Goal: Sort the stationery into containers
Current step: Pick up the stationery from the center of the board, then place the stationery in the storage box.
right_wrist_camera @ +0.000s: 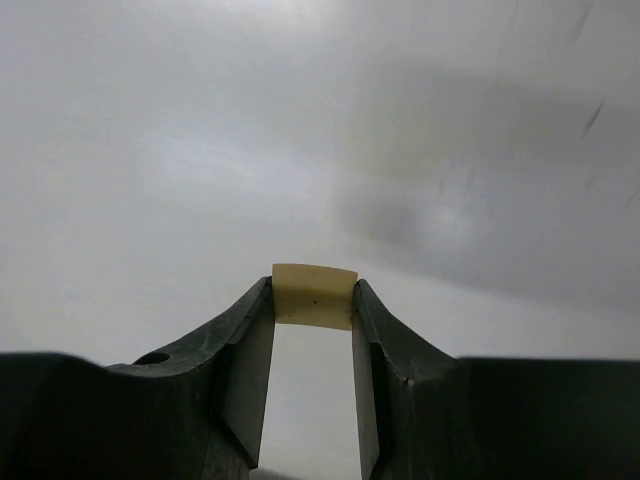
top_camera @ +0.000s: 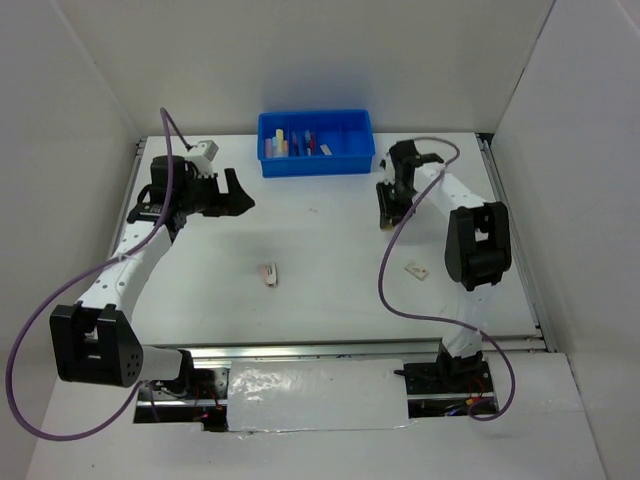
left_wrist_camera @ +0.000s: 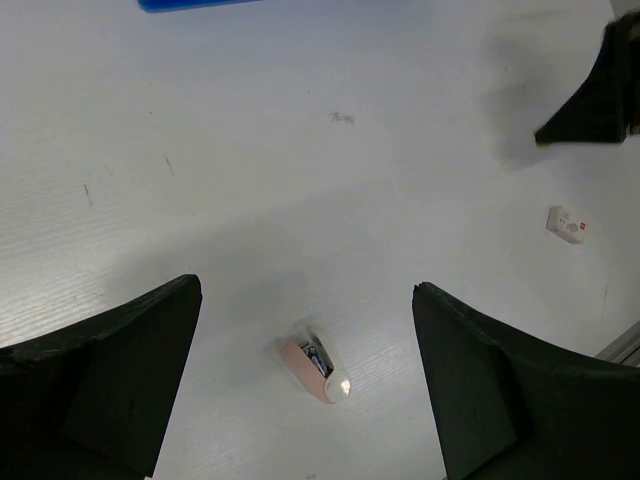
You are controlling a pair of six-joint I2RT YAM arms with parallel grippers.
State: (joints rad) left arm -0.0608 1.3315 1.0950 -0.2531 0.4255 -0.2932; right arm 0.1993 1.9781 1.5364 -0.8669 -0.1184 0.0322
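Observation:
The blue tray [top_camera: 352, 148] stands at the back centre; several pens and a pale yellow bar lie in its left compartments. My left gripper [top_camera: 240, 193] is open and empty, left of the tray. A small pink and white correction tape lies mid-table; in the left wrist view it [left_wrist_camera: 318, 370] shows between and below my open fingers. My right gripper [top_camera: 386, 214] is right of the tray and shut on a small beige eraser [right_wrist_camera: 314, 296], pinched at the fingertips. A white eraser [top_camera: 416, 270] lies near the right arm and also shows in the left wrist view [left_wrist_camera: 567, 224].
White walls enclose the table on three sides. A metal rail [top_camera: 370, 350] runs along the near edge. Purple cables [top_camera: 385, 270] hang from both arms. The right arm's black tip [left_wrist_camera: 600, 95] shows in the left wrist view.

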